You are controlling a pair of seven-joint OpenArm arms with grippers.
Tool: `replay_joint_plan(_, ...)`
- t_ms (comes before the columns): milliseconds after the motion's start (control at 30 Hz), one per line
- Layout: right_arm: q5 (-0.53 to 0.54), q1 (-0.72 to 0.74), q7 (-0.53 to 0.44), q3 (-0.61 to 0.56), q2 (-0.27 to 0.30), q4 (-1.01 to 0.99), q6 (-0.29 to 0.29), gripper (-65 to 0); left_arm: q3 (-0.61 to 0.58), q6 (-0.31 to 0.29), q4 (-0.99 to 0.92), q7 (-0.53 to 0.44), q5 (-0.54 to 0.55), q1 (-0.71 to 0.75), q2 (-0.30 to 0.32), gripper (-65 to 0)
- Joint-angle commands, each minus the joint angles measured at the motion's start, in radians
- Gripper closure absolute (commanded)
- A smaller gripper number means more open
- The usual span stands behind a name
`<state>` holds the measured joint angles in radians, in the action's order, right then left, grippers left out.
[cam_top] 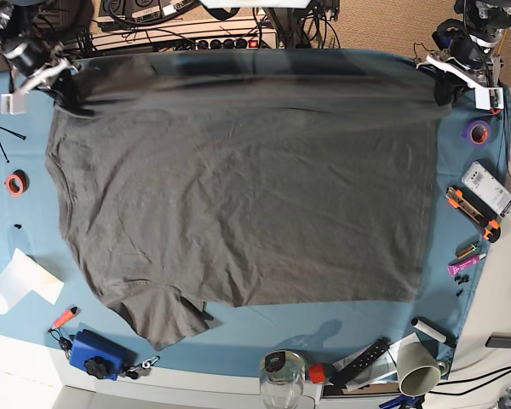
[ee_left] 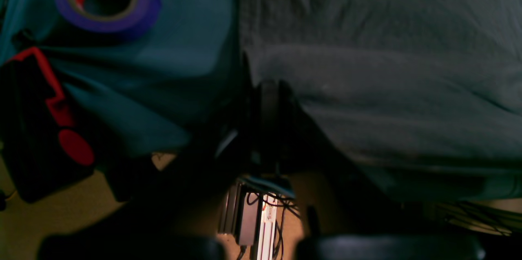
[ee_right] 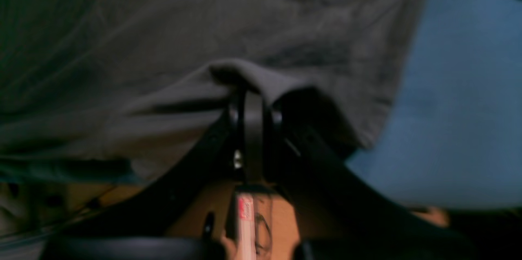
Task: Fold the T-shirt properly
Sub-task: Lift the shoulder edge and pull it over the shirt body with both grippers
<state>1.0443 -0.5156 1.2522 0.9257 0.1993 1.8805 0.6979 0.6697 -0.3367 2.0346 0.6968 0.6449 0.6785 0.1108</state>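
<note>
Stretching across most of the blue-teal cloth-covered tabletop (cam_top: 238,345), the large dark charcoal-grey cotton T-shirt (cam_top: 238,187) lies flat with a short sleeve (cam_top: 157,319) poking out at the near left. Going left to right in the base view, the right hand (cam_top: 61,85) sits at the far-left corner of the garment; its wrist view shows its jaws pressed together on a bunched fold of the fabric's edge (ee_right: 244,74). At the far-right corner the left hand (cam_top: 443,81) likewise pinches the edge, the cloth draping from its closed tips (ee_left: 261,84). With both corners held, the far hem is drawn taut between the 2 arms, probably so the edge can be carried forward evenly as 1 straight fold. A roll of purple tape (cam_top: 478,130) lies just beside the left hand, clear of the shirt. Small tools line the right margin, well apart from the fabric.
</note>
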Motion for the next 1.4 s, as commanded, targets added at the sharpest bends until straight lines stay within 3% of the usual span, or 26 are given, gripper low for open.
replay_joint_plan(0,0.013,-0.021,-0.026,0.020,0.019,0.037,0.000,0.0,0.007,0.004,0.016,-0.013,0.006,0.008,0.008,0.0)
replay_joint_plan(467,0.004,-0.132,-0.065,0.026,-0.027,0.067,0.000,0.0,0.007,0.004,0.031,0.021,0.051,0.086,0.006,0.0)
replay_joint_plan(633,-0.064,-0.104,-0.078,0.025,-0.027,0.067,-0.011,0.0,0.007,0.008,0.031,0.022,0.049,0.074,0.006,0.0)
replay_joint_plan(767,-0.081,-0.084,-0.082,0.025,-0.026,0.066,-0.016,0.0,0.007,0.056,0.030,0.022,0.046,0.058,0.006,0.0)
replay_joint_plan(1100,-0.130,-0.012,-0.082,0.017,-0.015,0.051,-0.052,0.0,0.007,0.052,0.029,0.029,0.039,0.010,0.006,0.0)
replay_joint_plan(1367,-0.195,0.052,-0.087,-0.081,0.030,0.042,-0.077,0.0,0.007,0.052,0.028,0.029,0.040,0.000,0.006,0.0)
